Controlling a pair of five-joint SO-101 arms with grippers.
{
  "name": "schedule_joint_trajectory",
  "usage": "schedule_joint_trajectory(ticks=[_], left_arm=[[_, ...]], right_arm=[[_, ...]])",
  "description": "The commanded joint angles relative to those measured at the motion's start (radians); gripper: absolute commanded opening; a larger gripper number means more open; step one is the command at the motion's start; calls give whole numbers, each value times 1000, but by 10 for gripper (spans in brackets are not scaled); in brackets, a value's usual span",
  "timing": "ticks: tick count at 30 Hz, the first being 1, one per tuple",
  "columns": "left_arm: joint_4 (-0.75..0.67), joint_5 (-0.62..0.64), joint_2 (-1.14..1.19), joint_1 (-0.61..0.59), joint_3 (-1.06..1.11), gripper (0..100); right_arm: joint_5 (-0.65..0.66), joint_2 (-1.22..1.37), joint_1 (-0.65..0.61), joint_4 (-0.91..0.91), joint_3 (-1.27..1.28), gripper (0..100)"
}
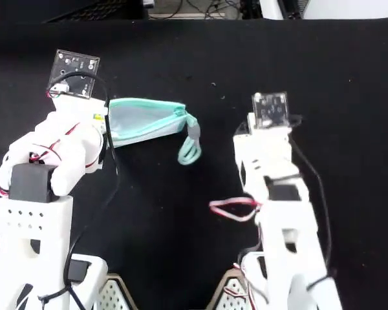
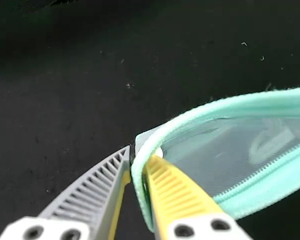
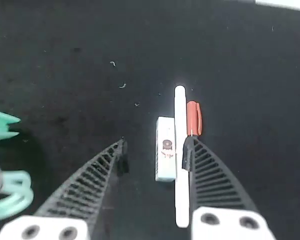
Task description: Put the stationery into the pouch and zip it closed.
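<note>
**Left gripper pinching pouch, right gripper partly open**

High view: right arm hides the stationery. Pouch is held over table, one end clamped in left gripper, other end cut off in left wrist view. Right gripper straddles white block. White pen touches the block; red-capped pen is part-hidden by a finger. Strap loop is nearby.

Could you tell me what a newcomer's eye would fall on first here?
The teal mesh pouch, held over the black table with one end clamped in the left pincer. Then the open right pincer, poised over a white pen, a red-capped marker and a white eraser.
</note>
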Motion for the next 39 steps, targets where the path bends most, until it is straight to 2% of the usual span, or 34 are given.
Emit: schedule_joint_trajectory(ticks=[1, 9, 15, 19, 23, 28, 35, 37, 39], left_arm=[[-6, -5, 11, -15, 82, 30], [-6, -5, 11, -13, 114, 30], [-6, -5, 11, -13, 114, 30], [-5, -5, 11, -13, 114, 30], [-6, -5, 11, -13, 125, 30], [-6, -5, 11, -13, 128, 30], [-6, -5, 11, -13, 130, 30], [-6, -5, 11, -13, 130, 30], [-6, -5, 11, -13, 130, 30]], right_arm=[[0, 268, 15, 14, -213, 180], [2, 743, 41, 284, -671, 143], [5, 917, 91, 325, -817, 142], [68, 958, 84, 324, -835, 142], [74, 972, 81, 322, -835, 142], [150, 974, 15, 341, -828, 141], [157, 974, 8, 354, -829, 137], [157, 974, 9, 356, -828, 111], [157, 969, 12, 356, -828, 29]])
